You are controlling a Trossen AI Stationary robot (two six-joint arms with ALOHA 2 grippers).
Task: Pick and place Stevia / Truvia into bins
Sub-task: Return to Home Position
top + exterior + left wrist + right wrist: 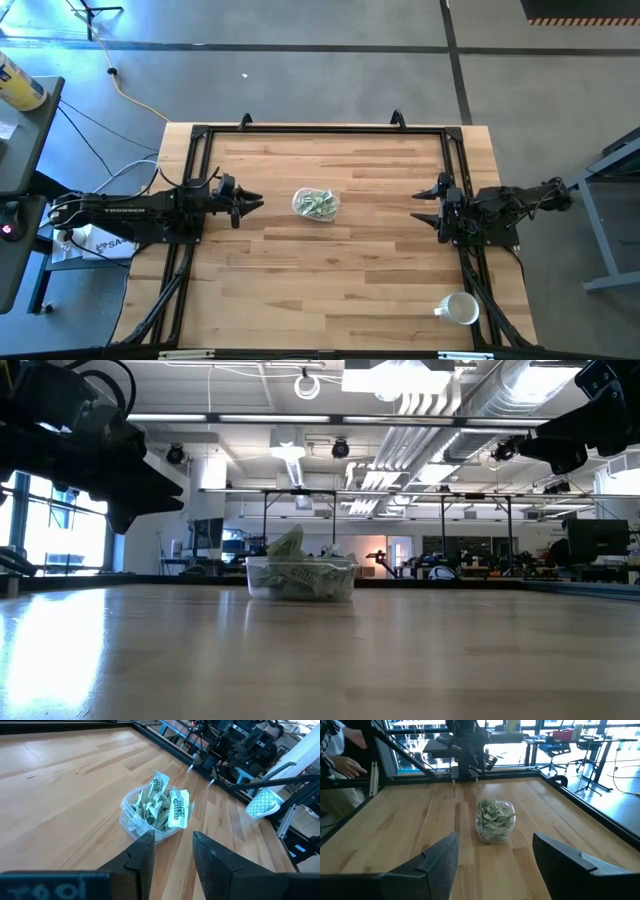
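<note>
A small clear plastic bowl (316,205) stands on its base at the middle of the wooden table, filled with pale green and white Stevia sachets (172,807); some stick up above its rim. My left gripper (255,205) hovers open to the bowl's left, fingers pointing at it, nothing between them. My right gripper (420,206) waits open at the table's right side, also pointing toward the bowl (495,822), and holds nothing.
A white mug (459,309) stands near the table's front right corner. A black metal frame (320,128) runs around the table's edges. In the right wrist view a person's hand (347,767) shows beyond the far left side.
</note>
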